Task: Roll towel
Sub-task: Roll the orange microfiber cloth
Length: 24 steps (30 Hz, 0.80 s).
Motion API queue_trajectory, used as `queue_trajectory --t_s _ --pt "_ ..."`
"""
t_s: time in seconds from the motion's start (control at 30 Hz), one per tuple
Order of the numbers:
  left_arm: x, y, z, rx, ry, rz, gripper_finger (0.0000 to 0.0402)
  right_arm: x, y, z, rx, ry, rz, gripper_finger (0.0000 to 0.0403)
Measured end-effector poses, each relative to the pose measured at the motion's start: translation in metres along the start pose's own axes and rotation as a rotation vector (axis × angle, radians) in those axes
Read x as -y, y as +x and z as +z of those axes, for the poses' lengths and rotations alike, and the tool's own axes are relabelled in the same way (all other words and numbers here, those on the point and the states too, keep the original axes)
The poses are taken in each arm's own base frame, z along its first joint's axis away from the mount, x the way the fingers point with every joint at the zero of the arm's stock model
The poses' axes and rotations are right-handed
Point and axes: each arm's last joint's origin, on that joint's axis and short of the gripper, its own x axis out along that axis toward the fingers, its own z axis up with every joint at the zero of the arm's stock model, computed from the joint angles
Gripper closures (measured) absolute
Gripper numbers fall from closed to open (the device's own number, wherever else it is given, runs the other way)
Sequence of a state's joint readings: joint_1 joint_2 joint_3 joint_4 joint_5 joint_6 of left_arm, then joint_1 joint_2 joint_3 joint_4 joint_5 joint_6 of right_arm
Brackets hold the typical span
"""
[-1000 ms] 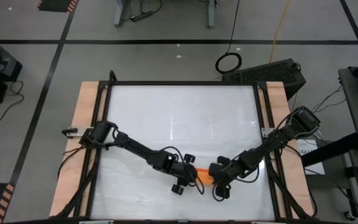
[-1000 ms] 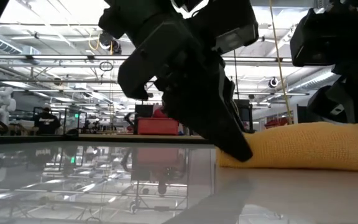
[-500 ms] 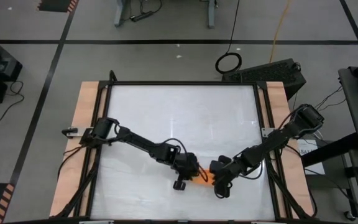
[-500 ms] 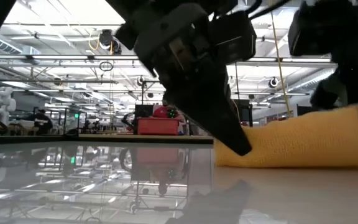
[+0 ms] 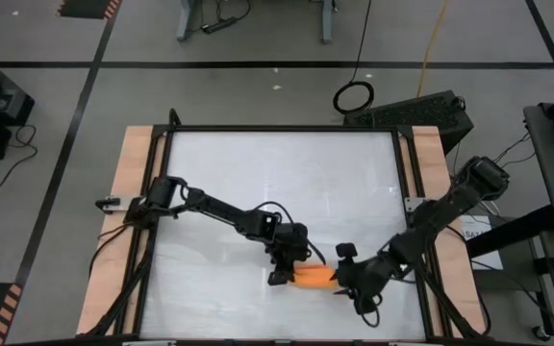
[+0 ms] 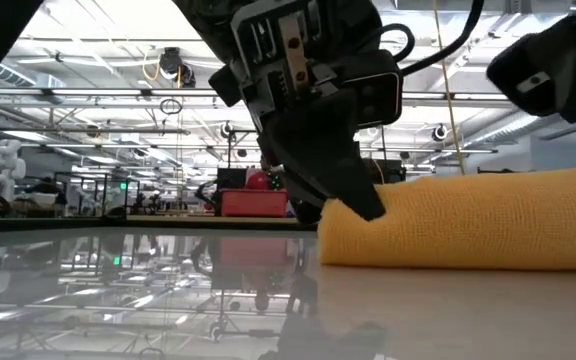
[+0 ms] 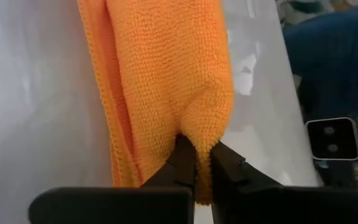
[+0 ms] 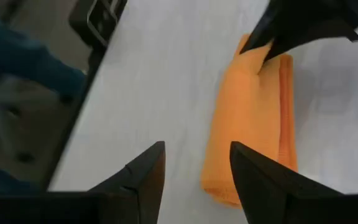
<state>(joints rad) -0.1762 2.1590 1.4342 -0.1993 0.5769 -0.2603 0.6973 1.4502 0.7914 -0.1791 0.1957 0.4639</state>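
The orange towel [image 5: 313,279] lies as a short thick roll on the white table [image 5: 258,173], near the front edge and right of the middle; its underside rests on the tabletop [image 6: 448,225]. My left gripper [image 5: 291,272] is at the roll's left end, shut on the cloth [image 7: 202,155]. My right gripper [image 5: 346,279] stands open just off the roll's right end [image 8: 197,158]. It is raised above the towel [image 6: 558,70] and has nothing between its fingers. My left gripper pinches a raised fold of cloth at the towel's left end [image 7: 201,127] between its two fingers. The fingers [image 6: 353,195] slant down from above and from the table's left, along the roll. The roll lies on the table, its cloth puckered up at the pinch.
Wooden rails [image 5: 133,192] and a black frame run along the table's left and right sides. Cables trail from both arms over the tabletop [image 5: 267,213]. A black box [image 5: 421,111] sits beyond the far right corner. Bare tabletop stretches behind the towel.
My left gripper has stayed at the roll's left end and shut on a fold of it. My right gripper has opened, let go of the towel's right end and risen almost straight up. The roll stays on the table.
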Motion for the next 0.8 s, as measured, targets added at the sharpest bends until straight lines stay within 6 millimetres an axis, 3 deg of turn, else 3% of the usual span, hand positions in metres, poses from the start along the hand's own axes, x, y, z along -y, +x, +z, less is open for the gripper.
queue_trajectory --t_s 0.27,0.53,0.8 --pt "-0.007 -0.006 0.002 -0.005 -0.051 -0.040 0.0386 -0.011 0.012 -0.017 -0.001 -0.122 -0.165 0.0232" --pt "-0.018 -0.013 0.002 -0.010 -0.100 -0.045 0.0386 -0.010 0.029 -0.026 -0.051 -0.140 -0.203 0.0231" --pt "-0.020 -0.015 0.000 -0.039 -0.128 -0.064 0.0386 0.001 0.049 -0.035 -0.078 0.007 -0.304 0.0245"
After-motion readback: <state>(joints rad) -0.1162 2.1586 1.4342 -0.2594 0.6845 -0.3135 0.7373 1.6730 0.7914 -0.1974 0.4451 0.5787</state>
